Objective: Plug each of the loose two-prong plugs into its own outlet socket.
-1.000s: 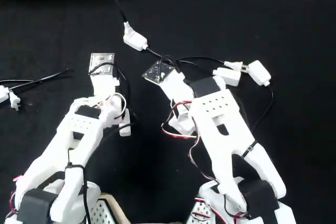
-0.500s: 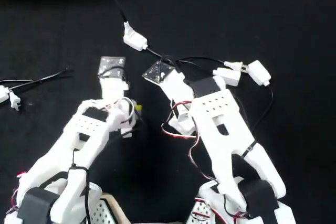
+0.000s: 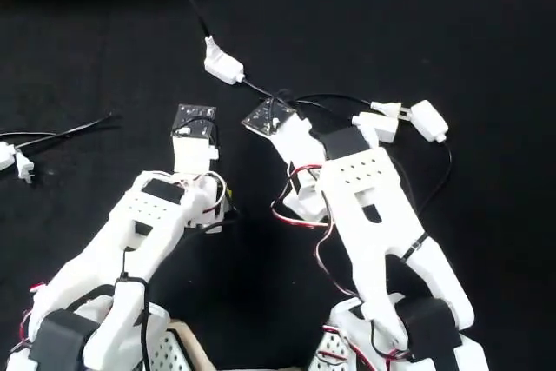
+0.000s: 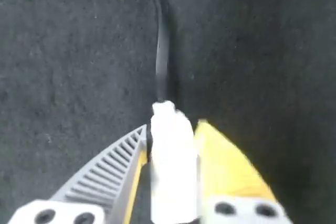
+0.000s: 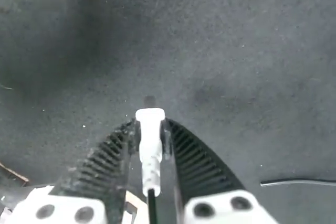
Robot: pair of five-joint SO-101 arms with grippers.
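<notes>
The left hand (image 4: 172,127) is closing on a white plug (image 4: 170,166) whose black cord (image 4: 163,51) runs off over the dark surface (image 4: 63,51), while the right hand (image 5: 149,124) (near it, mid-scene) grips a second white plug (image 5: 149,145).

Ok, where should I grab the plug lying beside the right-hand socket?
I'd pinch the plug across its body's long sides, from above. Its prongs seem to point at the socket, so stay behind them.
</notes>
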